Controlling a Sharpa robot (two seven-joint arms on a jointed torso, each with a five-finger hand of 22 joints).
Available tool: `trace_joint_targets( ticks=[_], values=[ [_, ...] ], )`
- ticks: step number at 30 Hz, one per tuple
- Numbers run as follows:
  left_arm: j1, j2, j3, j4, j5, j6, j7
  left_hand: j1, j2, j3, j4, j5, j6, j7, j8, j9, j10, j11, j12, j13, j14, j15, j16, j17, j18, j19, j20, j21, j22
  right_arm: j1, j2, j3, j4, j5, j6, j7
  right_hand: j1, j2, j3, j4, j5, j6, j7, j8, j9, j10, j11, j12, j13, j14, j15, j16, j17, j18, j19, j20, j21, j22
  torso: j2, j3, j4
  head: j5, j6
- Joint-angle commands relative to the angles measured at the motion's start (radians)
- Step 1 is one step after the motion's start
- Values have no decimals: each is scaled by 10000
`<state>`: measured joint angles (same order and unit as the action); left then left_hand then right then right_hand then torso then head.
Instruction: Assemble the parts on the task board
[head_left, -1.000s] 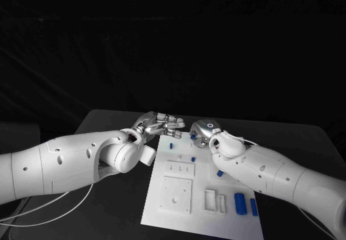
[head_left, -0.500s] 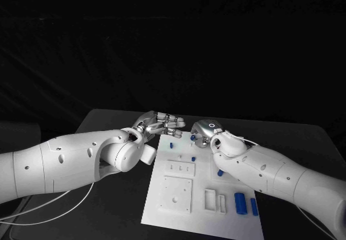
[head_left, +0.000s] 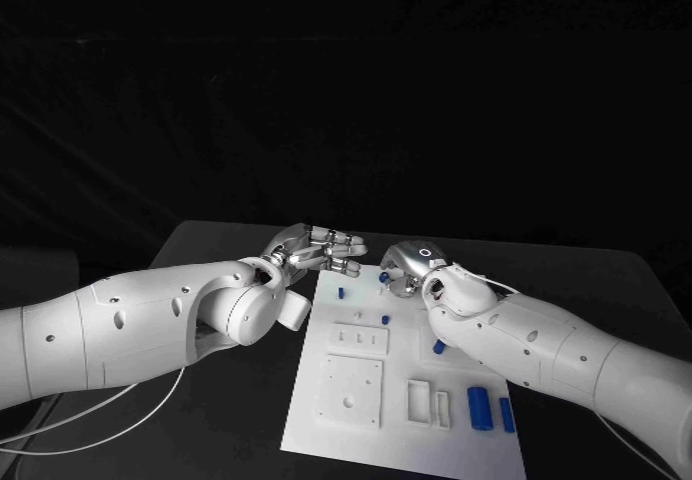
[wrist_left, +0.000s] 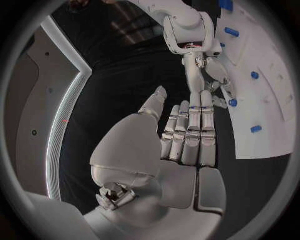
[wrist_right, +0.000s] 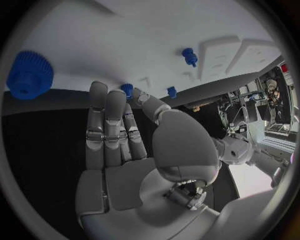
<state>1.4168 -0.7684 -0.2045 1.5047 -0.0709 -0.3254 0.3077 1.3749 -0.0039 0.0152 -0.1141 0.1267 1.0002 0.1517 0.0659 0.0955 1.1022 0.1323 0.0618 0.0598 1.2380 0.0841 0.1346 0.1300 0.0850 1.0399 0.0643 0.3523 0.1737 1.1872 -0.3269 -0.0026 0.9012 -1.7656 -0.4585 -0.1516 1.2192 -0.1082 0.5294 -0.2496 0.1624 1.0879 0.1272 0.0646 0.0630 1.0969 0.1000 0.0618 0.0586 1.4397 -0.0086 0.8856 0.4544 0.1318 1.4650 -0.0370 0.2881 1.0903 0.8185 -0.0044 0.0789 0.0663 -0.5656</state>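
Right wrist view: blue part (wrist_right: 127, 89) at right hand (wrist_right: 125, 150) fingertips.

Black table (head_left: 216, 240), dark backdrop (head_left: 346, 110)

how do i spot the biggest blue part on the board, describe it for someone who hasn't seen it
Find the white task board on the black table, then its near right corner. Two blue cylinders stand side by side there; the big part is the left one, thicker and longer than its thin neighbour.
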Motion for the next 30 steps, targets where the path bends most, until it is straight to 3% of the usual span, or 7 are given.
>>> trace_joint_targets(
  ticks=[1,8,15,22,25,28,30],
  values=[
    [19,-65,9,-15,-43,143,86,-11,11,13,34,-10,-63,4,-25,10,-73,-11,-31,17,-13,9,-18,-10,-19,28,18,17,-10,43,-343,64,481,410,-441,125,-131,-86,-107,38,100,-25,-26,-25,-7,157,-60,-46,-11,20,-8,-15,-11,189,337,64,-38,-17,-18,24,-103,-41,41],
    [33,-213,9,-69,-43,134,152,-4,11,18,22,-11,-38,-13,-25,16,92,-54,-27,18,-7,-8,-12,-7,-26,34,6,23,-15,86,-1316,450,1623,1071,-786,134,-224,-200,-285,90,336,90,-100,-20,4,1157,-311,-46,6,-1,-159,-2,7,44,270,-67,-43,42,-92,104,-302,-105,83],
    [33,-295,5,-199,-43,120,191,-7,14,20,13,-10,-37,-12,-27,16,94,-53,-31,15,-6,-10,-12,-7,-33,32,0,24,-18,94,-2382,940,2668,1676,-489,178,-131,-83,-1048,205,625,137,-172,-18,8,1869,-531,-36,38,-42,-378,36,195,-144,269,-310,-47,173,-204,219,-489,-148,77],
    [29,-315,-4,-334,-42,143,218,-8,11,19,7,-11,-40,-11,-28,15,71,-47,-31,16,-7,-8,-12,-8,-35,31,1,24,-21,94,-3156,1292,3011,2255,363,290,57,-36,-2239,203,990,231,-351,-25,2,4033,-1190,243,1333,12,-839,13,369,-552,352,-766,-43,224,-293,294,-626,-236,29],
    [28,-327,-10,-367,-42,153,223,-8,11,19,7,-11,-40,-11,-28,15,71,-47,-31,16,-7,-8,-12,-8,-35,31,1,24,-21,89,-3288,1338,2917,2379,714,394,221,330,-3211,288,1296,246,-346,32,25,3055,-1300,2753,4734,94,-924,384,824,-688,390,-871,338,476,-308,333,-651,-253,15],
    [27,-329,-16,-399,-42,161,228,-8,11,19,7,-11,-40,-11,-28,15,71,-47,-31,16,-7,-8,-12,-8,-35,31,1,24,-21,82,-3329,1359,2774,2514,1010,490,244,414,-3672,129,1331,-11,-311,-20,5,2038,-1321,5118,7257,-189,-835,754,1572,-662,347,-812,1014,928,-313,362,-660,-275,5],
    [26,-325,-20,-417,-42,168,230,-8,11,19,7,-11,-40,-11,-28,15,71,-47,-31,16,-7,-8,-12,-8,-35,31,1,24,-21,73,-3324,1366,2667,2573,1167,543,179,456,-3889,100,1387,-96,-333,-19,5,1828,-1236,5952,8029,-215,-827,903,1988,-632,351,-775,1313,1141,-310,339,-636,-310,12]
  ],
)
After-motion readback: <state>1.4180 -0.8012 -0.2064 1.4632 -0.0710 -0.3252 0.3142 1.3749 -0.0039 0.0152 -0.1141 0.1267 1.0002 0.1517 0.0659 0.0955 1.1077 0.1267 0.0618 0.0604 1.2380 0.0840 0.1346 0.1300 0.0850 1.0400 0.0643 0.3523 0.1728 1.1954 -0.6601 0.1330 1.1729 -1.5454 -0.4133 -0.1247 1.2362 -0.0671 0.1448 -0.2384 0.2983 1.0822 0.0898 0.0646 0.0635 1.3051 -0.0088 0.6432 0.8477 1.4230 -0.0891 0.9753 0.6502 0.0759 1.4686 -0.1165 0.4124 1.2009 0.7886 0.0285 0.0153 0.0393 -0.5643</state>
